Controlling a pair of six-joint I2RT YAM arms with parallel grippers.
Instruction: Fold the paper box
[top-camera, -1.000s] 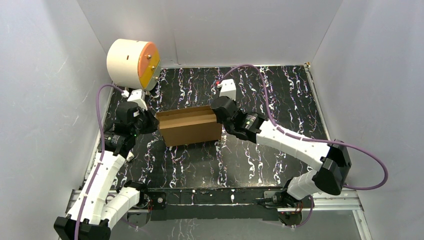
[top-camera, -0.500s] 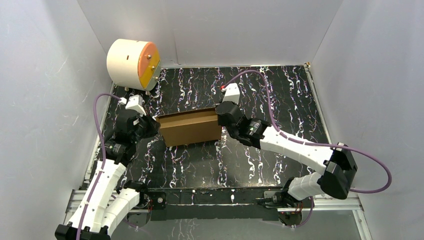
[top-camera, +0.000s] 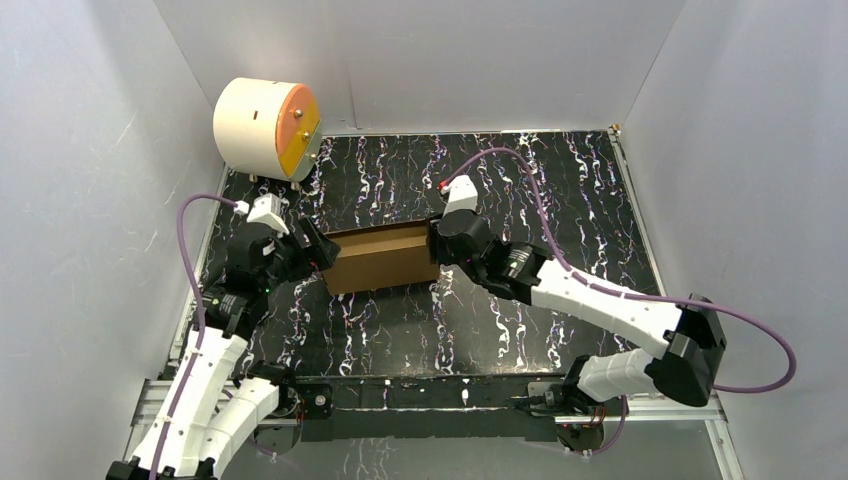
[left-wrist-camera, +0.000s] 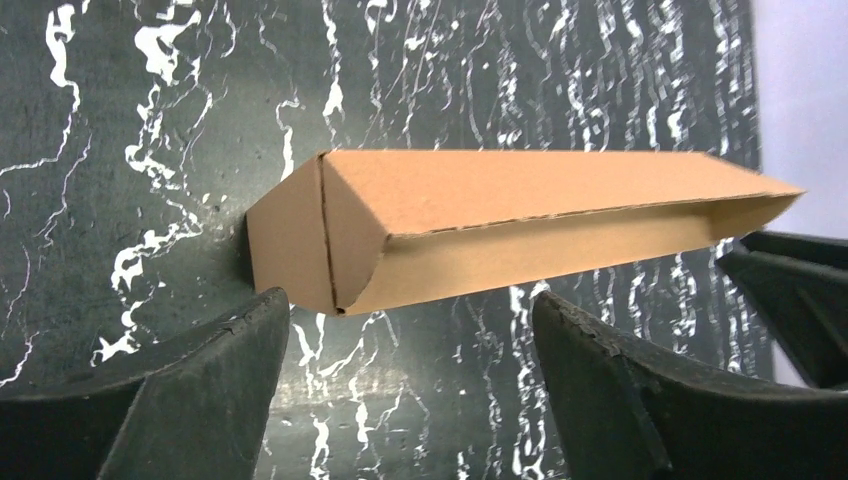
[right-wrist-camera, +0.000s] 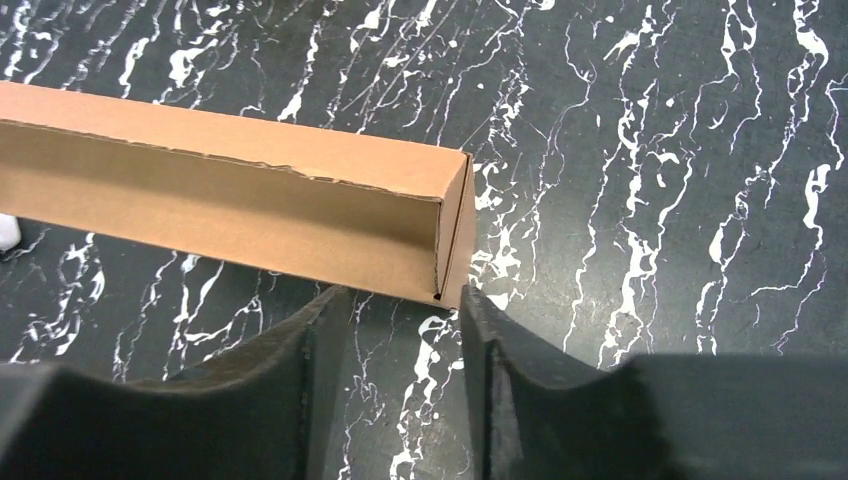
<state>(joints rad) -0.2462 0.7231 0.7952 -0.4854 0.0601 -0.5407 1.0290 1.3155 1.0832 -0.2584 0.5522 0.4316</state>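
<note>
Because it is thin corrugated cardboard, the paper box (top-camera: 382, 262), central on the tabletop (top-camera: 520, 180), should be light, stiff but crushable; grip its short end walls. Both the left hand (left-wrist-camera: 410, 305) and right hand (right-wrist-camera: 402, 300) gape, holding nothing.

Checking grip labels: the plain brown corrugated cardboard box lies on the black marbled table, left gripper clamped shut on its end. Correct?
No: the left gripper is open, fingers spread wide, not gripping the brown cardboard box, per the left wrist view. The box does lie on the black marbled table.
</note>
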